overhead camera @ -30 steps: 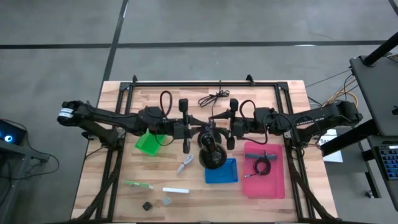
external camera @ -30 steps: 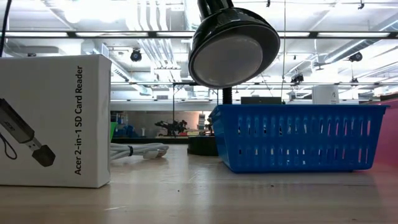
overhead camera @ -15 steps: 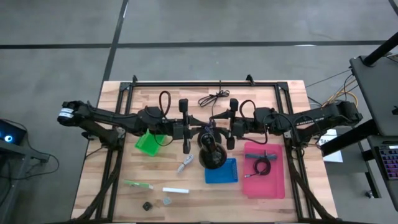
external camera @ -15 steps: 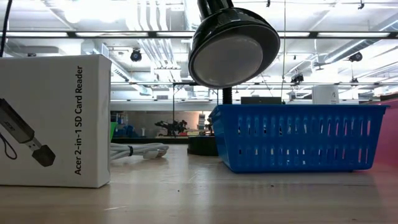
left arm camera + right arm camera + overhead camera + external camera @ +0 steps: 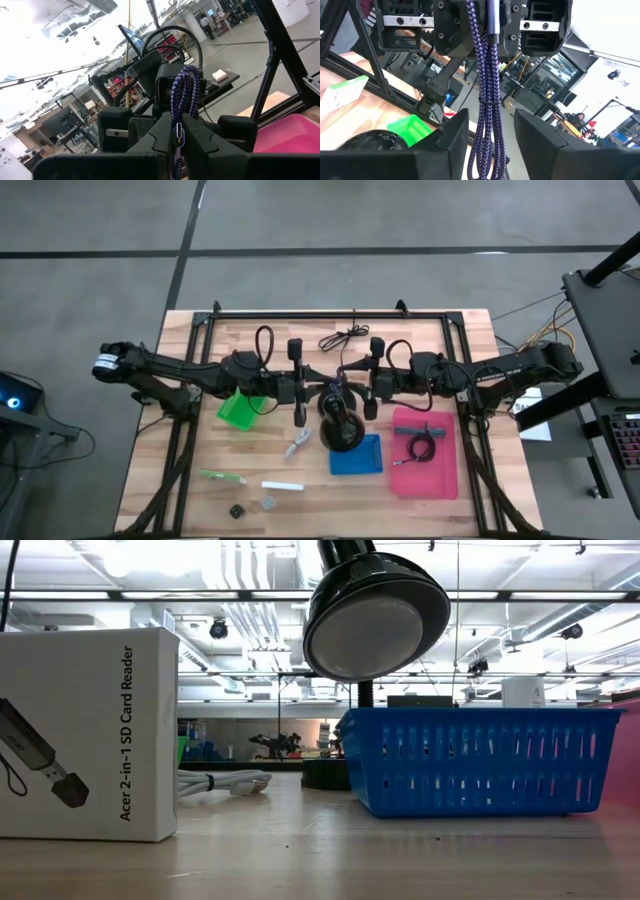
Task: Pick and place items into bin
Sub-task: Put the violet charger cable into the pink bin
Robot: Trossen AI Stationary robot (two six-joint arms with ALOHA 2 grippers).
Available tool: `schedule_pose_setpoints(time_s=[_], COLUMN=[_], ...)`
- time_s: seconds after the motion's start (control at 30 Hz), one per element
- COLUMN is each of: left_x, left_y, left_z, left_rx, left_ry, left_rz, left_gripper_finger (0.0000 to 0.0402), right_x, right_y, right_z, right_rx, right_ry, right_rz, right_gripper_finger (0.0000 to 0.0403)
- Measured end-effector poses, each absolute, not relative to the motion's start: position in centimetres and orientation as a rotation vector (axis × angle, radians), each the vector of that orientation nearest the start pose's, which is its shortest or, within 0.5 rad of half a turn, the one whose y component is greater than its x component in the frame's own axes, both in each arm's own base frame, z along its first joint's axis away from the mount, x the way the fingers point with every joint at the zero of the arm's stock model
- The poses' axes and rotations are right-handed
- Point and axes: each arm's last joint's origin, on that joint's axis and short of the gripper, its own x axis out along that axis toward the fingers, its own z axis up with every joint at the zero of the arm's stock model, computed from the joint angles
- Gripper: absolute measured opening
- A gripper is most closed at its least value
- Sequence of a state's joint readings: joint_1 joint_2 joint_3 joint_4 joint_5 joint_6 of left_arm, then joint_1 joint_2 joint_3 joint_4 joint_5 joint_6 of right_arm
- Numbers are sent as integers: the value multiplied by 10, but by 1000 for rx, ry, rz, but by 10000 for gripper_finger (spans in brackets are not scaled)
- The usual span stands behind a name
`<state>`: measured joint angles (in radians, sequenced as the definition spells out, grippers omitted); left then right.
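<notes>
Above the middle of the tabletop, the left tool is clamped on a braided purple cable. The cable hangs bundled between the spread fingers of the right tool, which faces the left one. Below them sit a blue basket and a pink tray.

left gripper closed, right gripper open

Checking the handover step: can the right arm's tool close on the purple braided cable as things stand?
Probably yes. The left tool is shut on the purple braided cable, which hangs straight down into the gap of the open right tool. Nothing appears to block the right tool's fingers from closing.
</notes>
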<state>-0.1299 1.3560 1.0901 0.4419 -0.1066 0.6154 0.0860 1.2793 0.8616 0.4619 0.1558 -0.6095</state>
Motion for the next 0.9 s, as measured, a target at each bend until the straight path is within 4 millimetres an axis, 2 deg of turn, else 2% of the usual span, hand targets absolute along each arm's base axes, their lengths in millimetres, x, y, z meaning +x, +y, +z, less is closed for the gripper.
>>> schedule_pose_setpoints(time_s=[0.63,0.9], left_x=[309,309], left_y=[-35,-35], left_z=[373,371], left_rx=[593,591], left_ry=[-184,-175], left_rz=[39,36], left_gripper_finger=[10,10], right_x=[288,297], right_y=[20,21], right_z=[320,309], right_rx=[-622,-673], right_ry=[-57,-28], right_rz=[-89,-79], right_gripper_finger=[71,78])
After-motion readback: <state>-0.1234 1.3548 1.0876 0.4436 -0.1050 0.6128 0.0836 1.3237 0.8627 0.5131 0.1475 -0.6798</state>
